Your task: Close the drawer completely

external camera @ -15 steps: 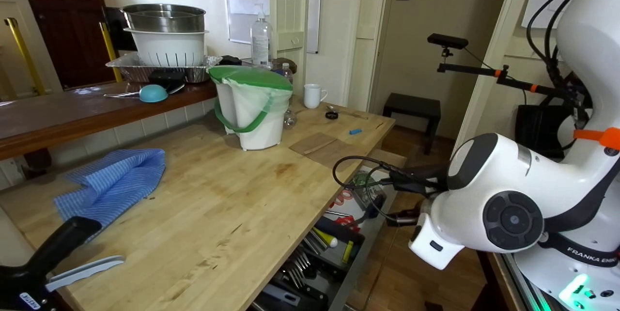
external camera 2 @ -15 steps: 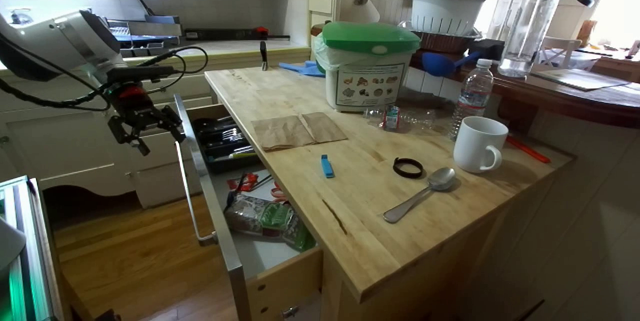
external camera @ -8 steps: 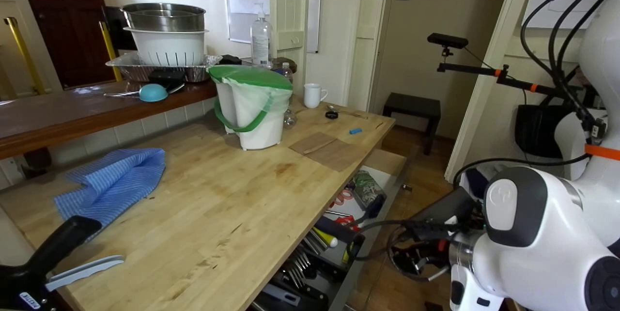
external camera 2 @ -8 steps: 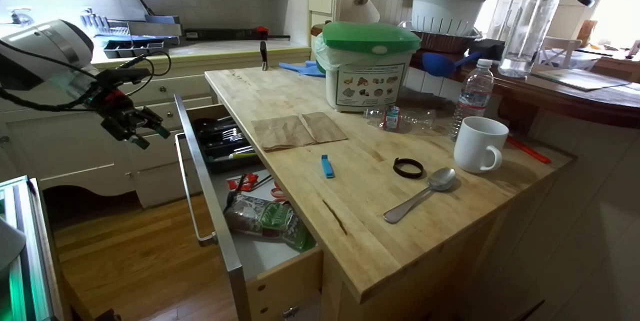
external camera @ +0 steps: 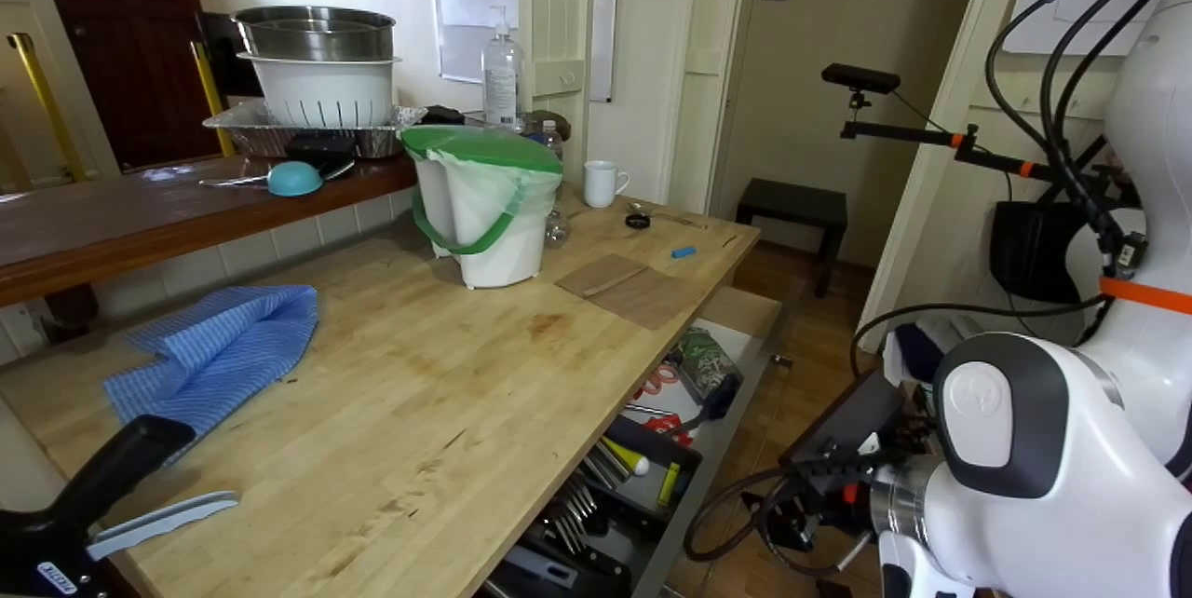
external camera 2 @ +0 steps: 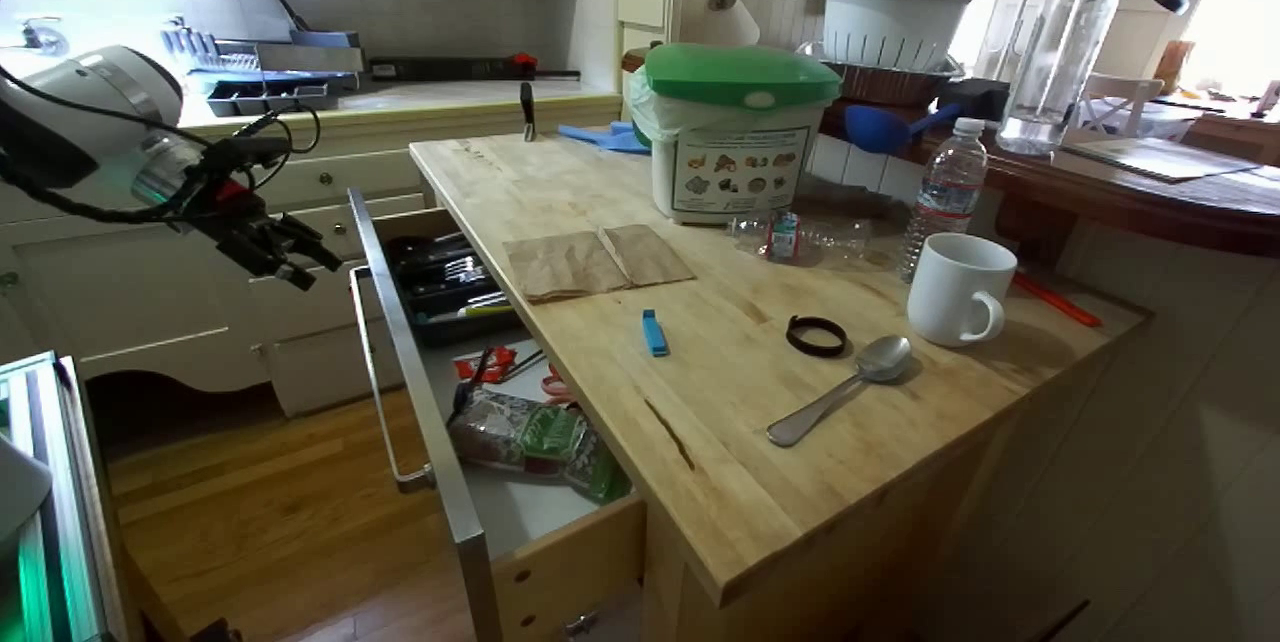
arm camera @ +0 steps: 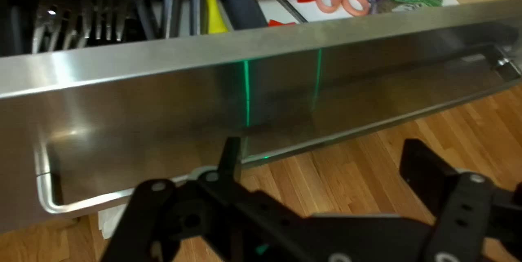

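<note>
Your gripper (arm camera: pixel 322 154), its fingers (arm camera: pixel 231 156) spread apart with nothing between them, hangs near but apart from the drawer (external camera 2: pixel 413 362), which juts from beneath the desk's (external camera 2: pixel 760 492) long robot-side edge, nearly corner to corner. Over the past second you have backed the arm (external camera: pixel 1108 440) off from the drawer's front (arm camera: pixel 163 115); the drawer has not budged. Closing, it appears, is yet to begin: you likely need a steady push square to that edge.

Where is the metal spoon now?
In an exterior view, the spoon lies right of centre, on the worktop, by the black ring and white mug.
</note>
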